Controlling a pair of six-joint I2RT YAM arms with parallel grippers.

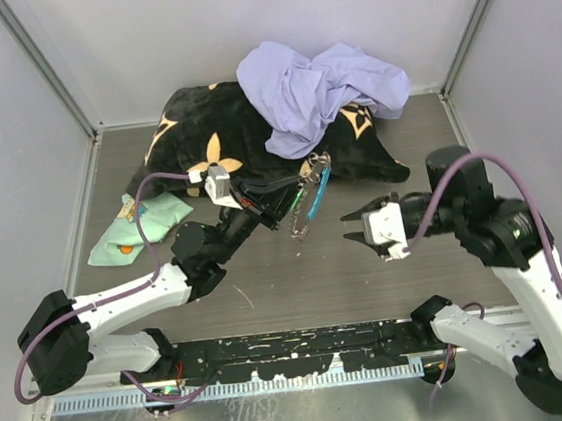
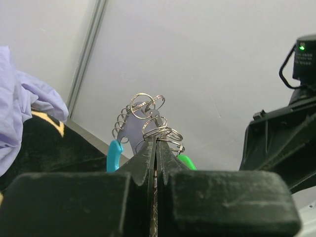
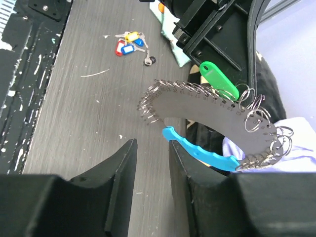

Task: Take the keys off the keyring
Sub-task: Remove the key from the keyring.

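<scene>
The right claw (image 1: 349, 229) hovers part-spread and empty near the keyring (image 3: 207, 106), which the left claw (image 2: 156, 145) pinches shut aloft, one green tag (image 3: 219, 79) attached; loose keys (image 3: 129, 43) lie on the bench (image 3: 74, 108) beyond, near the mint cloth (image 1: 142, 225)

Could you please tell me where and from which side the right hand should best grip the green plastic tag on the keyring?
Probably its free rounded end, pinched across the flat faces. The green plastic tag juts clear of the grey crescent keyring plate clamped by the left hand, fastened only at its ring end. The open right hand could approach from that free end.
</scene>
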